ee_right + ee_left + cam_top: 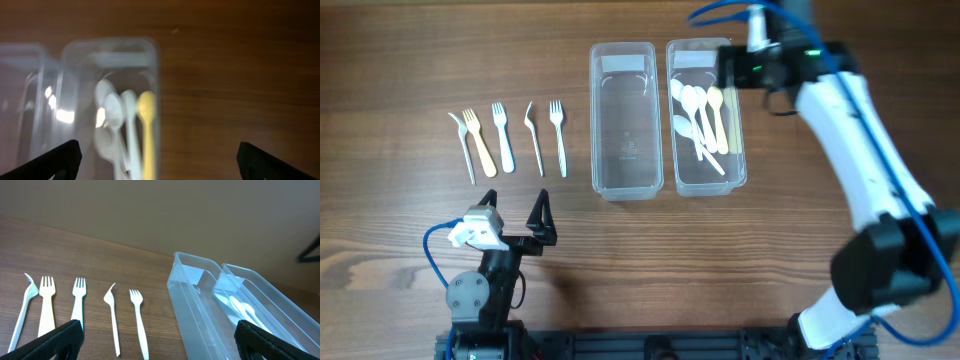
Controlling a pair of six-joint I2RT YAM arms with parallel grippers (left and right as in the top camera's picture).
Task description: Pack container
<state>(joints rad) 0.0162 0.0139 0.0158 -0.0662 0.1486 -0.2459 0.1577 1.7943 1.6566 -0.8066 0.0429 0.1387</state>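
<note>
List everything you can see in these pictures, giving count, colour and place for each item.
forks: five, four white and one cream, in a row on the table's left side
left container: one, clear plastic, mid-table, empty
right container: one, clear plastic, right beside the first, holding spoons
spoons: several, white, exact count unclear, piled in the right container
yellow spoon: one, among the white ones
table: one, brown wood
left hand: one, black, open, near the front edge below the forks
right hand: one, black, open, above the right container
</note>
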